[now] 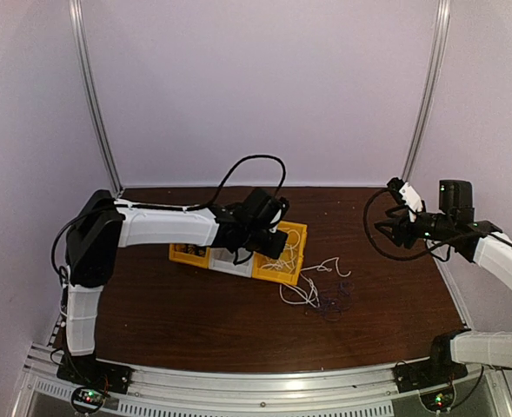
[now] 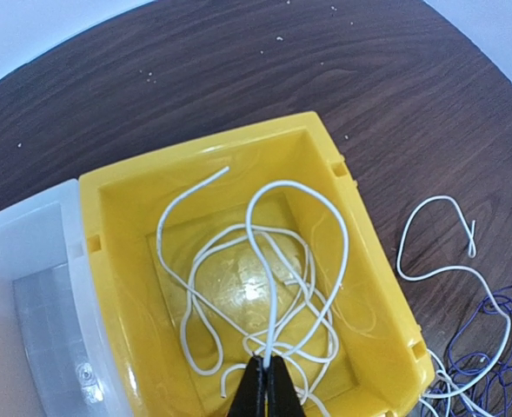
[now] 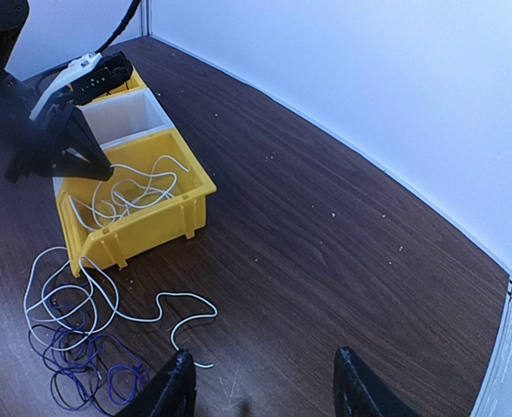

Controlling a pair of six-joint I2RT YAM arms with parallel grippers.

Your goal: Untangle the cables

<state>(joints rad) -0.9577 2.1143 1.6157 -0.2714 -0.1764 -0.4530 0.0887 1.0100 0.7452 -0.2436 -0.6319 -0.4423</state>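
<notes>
A white cable (image 2: pixel 260 261) lies looped in the yellow bin (image 2: pixel 134 287) and runs over its rim onto the table (image 3: pixel 99 291). A dark purplish cable (image 3: pixel 82 369) lies tangled with it on the table, also in the left wrist view (image 2: pixel 490 347) and the top view (image 1: pixel 334 304). My left gripper (image 2: pixel 269 360) is above the yellow bin (image 1: pixel 295 239), shut on a strand of the white cable. My right gripper (image 3: pixel 264 387) is open and empty, held above the table at the right, apart from the cables.
A white bin (image 2: pixel 29 295) stands against the yellow bin's side, and another yellow bin (image 1: pixel 189 254) beyond it. White walls and metal rails (image 1: pixel 95 104) enclose the dark wood table (image 3: pixel 342 243). The left arm (image 1: pixel 164 224) reaches across the left half.
</notes>
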